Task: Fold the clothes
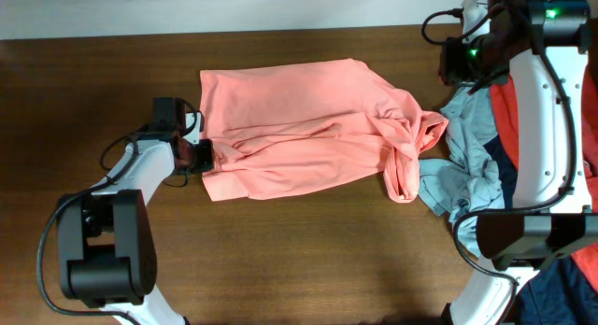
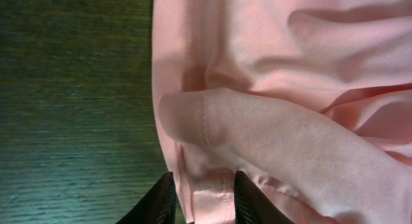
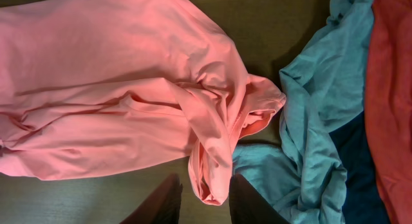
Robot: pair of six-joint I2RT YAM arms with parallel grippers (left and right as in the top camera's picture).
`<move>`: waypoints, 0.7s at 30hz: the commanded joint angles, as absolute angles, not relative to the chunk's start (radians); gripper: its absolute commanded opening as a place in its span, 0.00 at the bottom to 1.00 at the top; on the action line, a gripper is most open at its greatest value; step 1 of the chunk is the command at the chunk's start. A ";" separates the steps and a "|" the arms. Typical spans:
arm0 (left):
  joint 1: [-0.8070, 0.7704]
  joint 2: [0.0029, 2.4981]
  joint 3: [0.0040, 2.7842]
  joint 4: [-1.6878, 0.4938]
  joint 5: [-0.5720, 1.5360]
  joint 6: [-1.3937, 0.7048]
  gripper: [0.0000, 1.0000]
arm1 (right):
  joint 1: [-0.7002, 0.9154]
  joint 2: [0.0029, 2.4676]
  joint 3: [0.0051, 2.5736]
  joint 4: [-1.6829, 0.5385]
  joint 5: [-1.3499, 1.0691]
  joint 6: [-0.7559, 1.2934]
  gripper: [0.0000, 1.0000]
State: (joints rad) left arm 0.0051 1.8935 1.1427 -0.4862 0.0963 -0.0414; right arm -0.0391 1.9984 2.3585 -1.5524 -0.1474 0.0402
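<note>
**Fig. Shirt spread for folding, read from left to right.** The left hand (image 2: 203,184) sits low at the left edge of the salmon-pink shirt (image 1: 290,129). Its fingers stand part-way apart, one either side of the hem. Cloth lies in the gap, but whether it is pinched or merely straddled cannot be told. This placement suits taking an edge, since limp fabric must be lifted by its border if a fold is to be carried across.

The shirt lies lengthwise in the middle of the worktop (image 1: 280,260), mostly flat, with shallow creases running along it. At its right end a sleeve (image 3: 212,127) is twisted into a bunch that droops toward the near edge. By judgement, this knot must be smoothed out before any clean fold.

To the right lies the heap of remaining clothes: a grey-blue garment (image 1: 467,166) just beside the bunched sleeve, navy cloth (image 3: 351,153) partly under it, and a red piece (image 3: 389,89) at the far side. Kept apart, they leave room for the shirt in hand.

The right hand (image 3: 206,184) hangs high above the sleeve, fingers somewhat apart and empty, apparently held in reserve.
</note>
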 commanded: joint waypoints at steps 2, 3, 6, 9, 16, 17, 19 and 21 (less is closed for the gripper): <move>-0.015 1.919 1.150 -0.478 0.089 -0.030 0.29 | -0.046 2.004 2.365 -1.556 -0.146 0.030 0.30; -0.015 1.919 1.150 -0.477 0.089 -0.030 0.29 | -0.046 2.004 2.365 -1.556 -0.147 0.030 0.30; -0.015 1.919 1.150 -0.479 0.089 -0.030 0.21 | -0.046 2.004 2.365 -1.556 -0.147 0.030 0.30; -0.015 1.919 1.150 -0.479 0.089 -0.030 0.18 | -0.046 2.004 2.365 -1.556 -0.147 0.030 0.30; -0.012 1.919 1.150 -0.479 0.089 -0.030 0.01 | -0.046 2.004 2.365 -1.556 -0.146 0.030 0.30; -0.010 1.918 1.151 -0.479 0.089 -0.030 0.01 | -0.046 2.004 2.365 -1.556 -0.146 0.030 0.30; -0.009 1.916 1.163 -0.487 0.089 -0.030 0.01 | -0.046 2.004 2.365 -1.557 -0.146 0.030 0.30; -0.007 1.908 1.194 -0.513 0.089 -0.030 0.01 | -0.046 2.004 2.365 -1.557 -0.146 0.030 0.30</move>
State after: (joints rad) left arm -0.0143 1.9030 1.1454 -0.4904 0.0967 -0.0410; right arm -0.0391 1.9984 2.3585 -1.5524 -0.1474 0.0410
